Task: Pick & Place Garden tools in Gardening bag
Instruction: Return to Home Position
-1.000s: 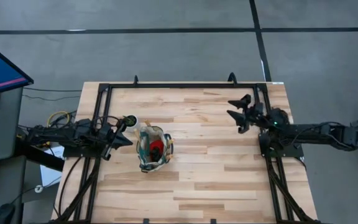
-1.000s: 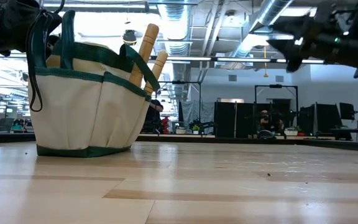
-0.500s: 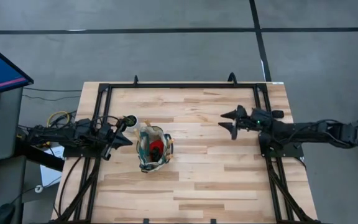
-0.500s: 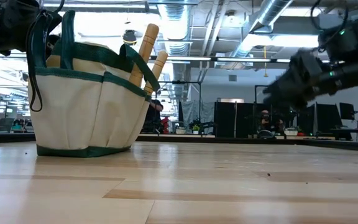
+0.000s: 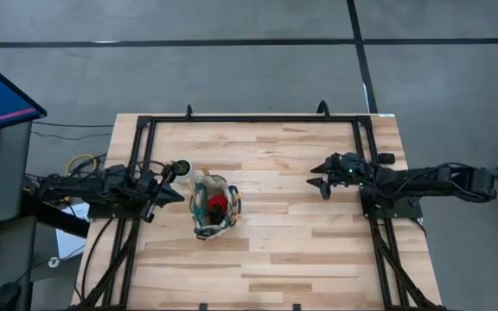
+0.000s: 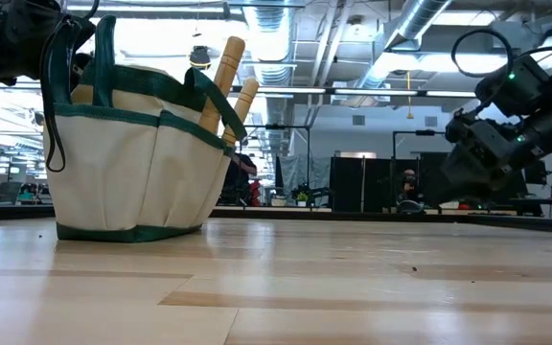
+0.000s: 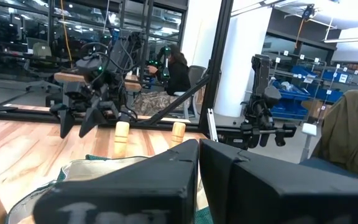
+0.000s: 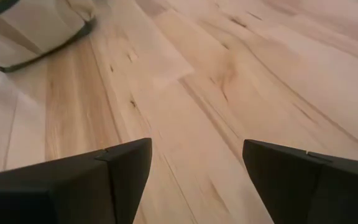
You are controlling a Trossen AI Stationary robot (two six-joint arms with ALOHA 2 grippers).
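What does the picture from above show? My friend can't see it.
A beige gardening bag with tools inside stands on a wooden table. The left gripper sits beside it; the right gripper, open, hovers at the table's right side.

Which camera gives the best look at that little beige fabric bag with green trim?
The low view: the beige fabric bag stands large and side-on at its left, two wooden handles sticking out. The high view shows it small, from above; the left wrist view only its rim; the right wrist view just a corner.
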